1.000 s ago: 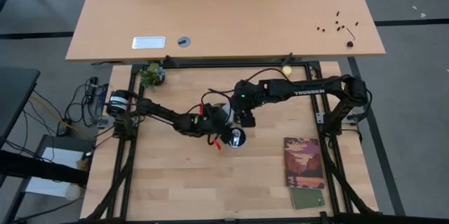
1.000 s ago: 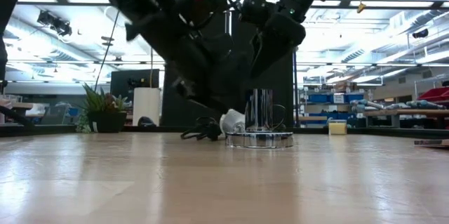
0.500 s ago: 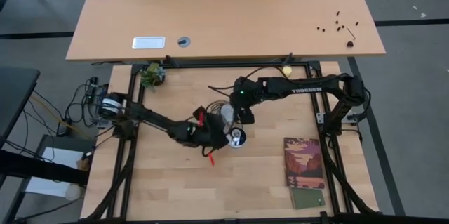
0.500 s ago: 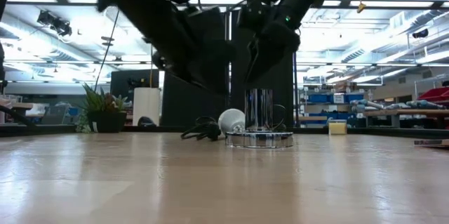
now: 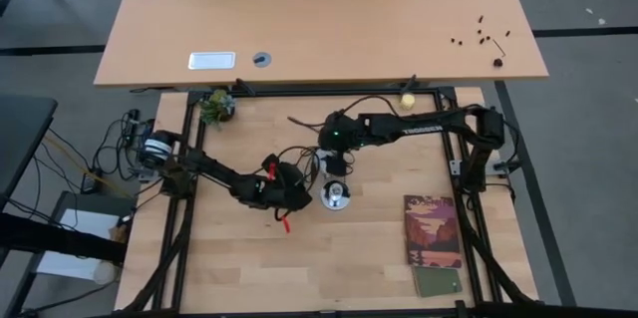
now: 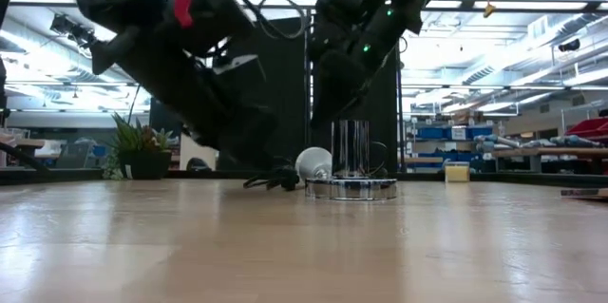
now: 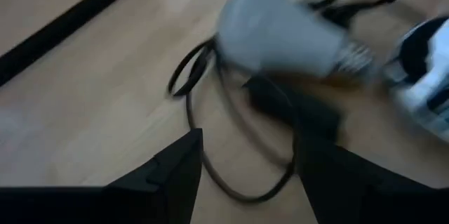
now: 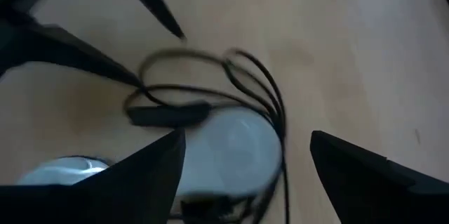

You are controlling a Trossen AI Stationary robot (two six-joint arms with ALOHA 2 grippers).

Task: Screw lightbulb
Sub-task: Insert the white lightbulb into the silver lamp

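The white lightbulb (image 6: 312, 162) lies on its side on the table just left of the silver socket (image 6: 351, 172). In the left wrist view the lightbulb (image 7: 280, 31) points its screw base toward the socket (image 7: 424, 87). My left gripper (image 7: 249, 147) is open and empty, a little to the bulb's left (image 5: 299, 194). My right gripper (image 8: 245, 140) is open and hangs over the bulb (image 8: 231, 147), with the socket (image 8: 63, 171) beside it. In the high view the right gripper (image 5: 335, 164) partly covers the bulb (image 5: 320, 164).
The socket's black cord (image 7: 210, 133) loops on the table around the bulb. A booklet (image 5: 432, 230) and a small green card (image 5: 437, 281) lie at the near right. A small plant (image 5: 214, 107) and a yellowish cylinder (image 5: 407, 102) sit at the far edge.
My left gripper has moved a little toward the table's left. The bulb still lies on the table beside the socket. My right gripper has moved toward the table's left, over the bulb.
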